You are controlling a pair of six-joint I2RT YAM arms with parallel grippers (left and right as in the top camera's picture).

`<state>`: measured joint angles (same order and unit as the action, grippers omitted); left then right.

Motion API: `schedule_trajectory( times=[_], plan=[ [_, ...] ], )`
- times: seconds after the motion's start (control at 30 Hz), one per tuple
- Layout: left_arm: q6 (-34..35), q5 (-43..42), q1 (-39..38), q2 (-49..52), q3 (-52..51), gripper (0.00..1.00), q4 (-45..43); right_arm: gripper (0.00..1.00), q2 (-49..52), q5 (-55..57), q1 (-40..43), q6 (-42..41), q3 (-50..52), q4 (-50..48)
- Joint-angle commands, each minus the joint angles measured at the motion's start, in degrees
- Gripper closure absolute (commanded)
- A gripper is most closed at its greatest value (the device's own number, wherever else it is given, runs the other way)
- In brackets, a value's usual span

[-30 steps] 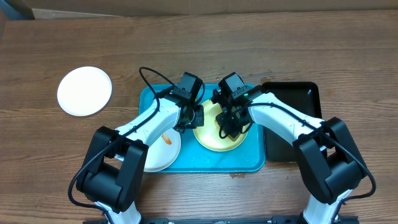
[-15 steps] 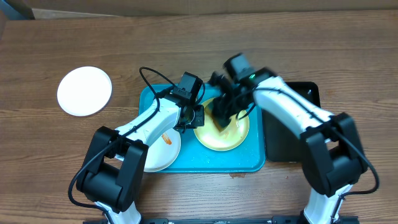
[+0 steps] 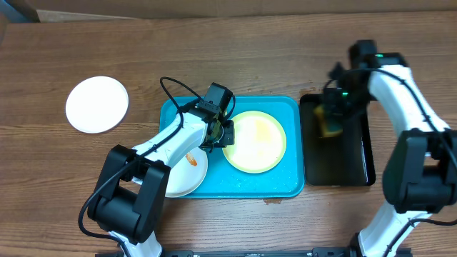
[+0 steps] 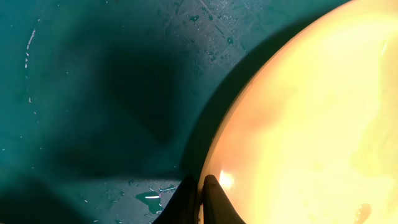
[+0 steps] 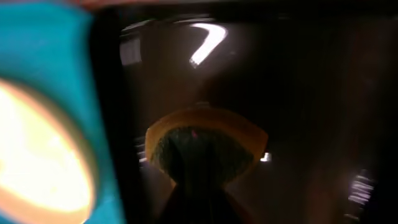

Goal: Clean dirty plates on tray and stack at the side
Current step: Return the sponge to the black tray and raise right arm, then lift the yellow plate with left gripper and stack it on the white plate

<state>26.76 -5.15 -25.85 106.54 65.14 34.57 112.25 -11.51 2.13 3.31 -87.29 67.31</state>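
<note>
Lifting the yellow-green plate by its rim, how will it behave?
Probably stiff: the yellow-green plate looks rigid, glossy. Pinched at one edge by the left gripper, it may tilt or slip. Droplets on the tray suggest wetness.

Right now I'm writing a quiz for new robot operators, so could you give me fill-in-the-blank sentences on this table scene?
1. The left gripper is shut on the rim of the pale yellow-green round plate, which lies on the large rectangular plastic tray, coloured ____.
2. The right gripper holds a yellow-and-green sponge above the narrow plastic tray, coloured ____.
3. The spotless white round plate lies on the wooden table, on the robot's ____ side of both trays.

Missing words: turquoise; black; left.
</note>
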Motion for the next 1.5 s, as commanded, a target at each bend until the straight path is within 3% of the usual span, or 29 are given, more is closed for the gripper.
schedule_trajectory(
  times=[0.0, 0.2, 0.23, 0.27, 0.3, 0.5, 0.7, 0.87, 0.93, 0.97, 1.07, 1.23, 1.47],
  plan=[
    [-0.6, -0.3, 0.0, 1.0, 0.2, 0.92, -0.4, 0.96, -2.6, 4.2, 2.5, -3.3, 2.4, -0.9],
    [-0.7, -0.3, 0.0, 1.0, 0.2, 0.89, -0.3, 0.94, -2.5, 4.2, 3.1, -3.3, 8.0, -6.9],
    [-0.7, -0.3, 0.0, 1.0, 0.2, 0.87, -0.3, 0.76, -2.5, 4.2, 3.0, -3.3, 8.5, -7.5],
    [-0.7, -0.3, 0.0, 1.0, 0.2, 0.83, -0.3, 0.66, -2.5, 4.2, 3.0, -3.3, 8.6, -7.6],
    [-0.7, -0.3, 0.0, 1.0, 0.2, 0.82, -0.3, 0.64, -2.5, 4.2, 3.0, -3.3, 8.6, -7.7],
    [-0.6, -0.5, 0.0, 1.0, 0.2, 0.72, -0.3, 0.6, -2.6, 3.8, 3.4, -5.5, 1.7, -6.4],
    [-0.6, -0.5, -0.1, 1.0, 0.2, 0.73, -0.1, 0.45, -2.6, 4.2, 6.1, -9.1, -8.8, -4.5],
    [-0.6, -0.5, -0.1, 1.0, 0.2, 0.73, 0.0, 0.41, -2.5, 4.2, 11.4, -9.6, -9.8, -5.7],
    [-0.6, -0.5, -0.1, 1.0, 0.2, 0.76, 0.0, 0.25, -2.4, 4.2, 13.6, -9.6, -9.8, -5.0],
    [-0.6, -0.5, -0.1, 1.0, 0.2, 0.8, -0.1, 0.0, -2.4, 4.2, 14.5, -9.6, -9.8, -4.5],
    [-0.6, -0.9, -0.1, 1.0, 0.2, 0.95, -0.2, 0.0, -2.4, 4.2, 17.4, -9.5, -9.8, -3.9],
    [-3.2, -1.7, 1.0, 0.8, 4.9, 0.96, 3.8, 0.0, -2.4, 4.2, 19.3, -9.5, -9.8, -4.2],
    [-7.5, -0.6, 5.4, 0.8, 27.9, 0.96, 20.4, 0.0, -2.4, 4.2, 19.4, -9.5, -9.8, -4.2]
  ],
)
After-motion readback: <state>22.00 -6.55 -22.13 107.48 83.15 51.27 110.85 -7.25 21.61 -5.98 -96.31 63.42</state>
